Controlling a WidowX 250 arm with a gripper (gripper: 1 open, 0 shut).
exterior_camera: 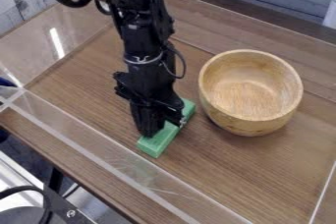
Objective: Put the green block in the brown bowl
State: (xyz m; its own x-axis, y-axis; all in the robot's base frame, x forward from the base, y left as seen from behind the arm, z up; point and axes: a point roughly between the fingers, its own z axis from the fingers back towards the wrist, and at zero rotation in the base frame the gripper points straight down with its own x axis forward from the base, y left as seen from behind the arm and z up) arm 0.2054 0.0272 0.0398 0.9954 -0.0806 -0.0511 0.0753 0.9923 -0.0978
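Block (161, 141) on the table (79, 85) just below the middle of the frame, gripper (152, 126) right on top of it, bowl (247, 120) just beside to the right, a bit higher up, on the same table

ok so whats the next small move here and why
Probably a short lift straight up. The gripper points down and looks shut on the green block, which lies on the table. The brown bowl stands close by on the right, its thick wall taller than the block, so the block needs height before it can cross the rim.
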